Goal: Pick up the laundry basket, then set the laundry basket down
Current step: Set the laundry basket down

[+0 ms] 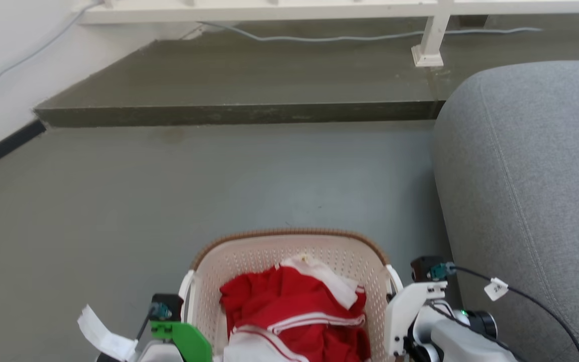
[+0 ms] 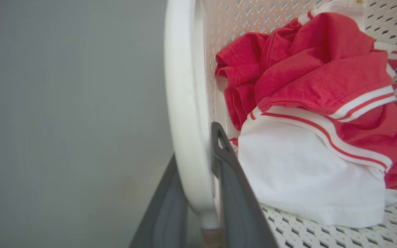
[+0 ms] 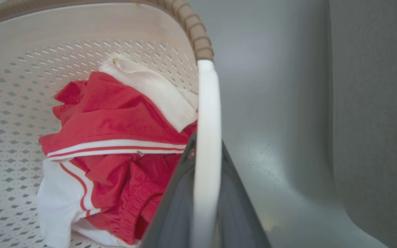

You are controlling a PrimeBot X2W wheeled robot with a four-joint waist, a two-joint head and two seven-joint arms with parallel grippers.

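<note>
Currently both grippers are on the laundry basket (image 1: 289, 233), one per side handle.

Left gripper (image 2: 196, 151): dark fingers (image 2: 234, 196) narrowed around the white left handle (image 2: 184, 103), one finger outside the loop, one inside against the perforated wall. Holding it.

Right gripper (image 3: 207, 141): same arrangement, fingers (image 3: 176, 203) pinched on either side of the white right handle (image 3: 208, 113). Holding it. The brown woven-look rim (image 3: 198, 38) starts just beyond the fingertips.

Basket position: between the two grippers, its body extending ahead of both sets of fingers. Cannot tell whether its base touches the floor (image 1: 219, 176).

Contents: red-and-white clothing (image 1: 294, 306) bunched in the bottom. It lies just to the inner side of the left gripper's inside finger, white panel (image 2: 305, 172) nearest. From the right gripper it sits to the inner side too, red fabric (image 3: 115, 120) close by the inside finger.

Surroundings: grey sofa (image 1: 531, 191) on the outer side of the right gripper, near but apart from the handle. Bare grey floor on the outer side of the left gripper.
</note>
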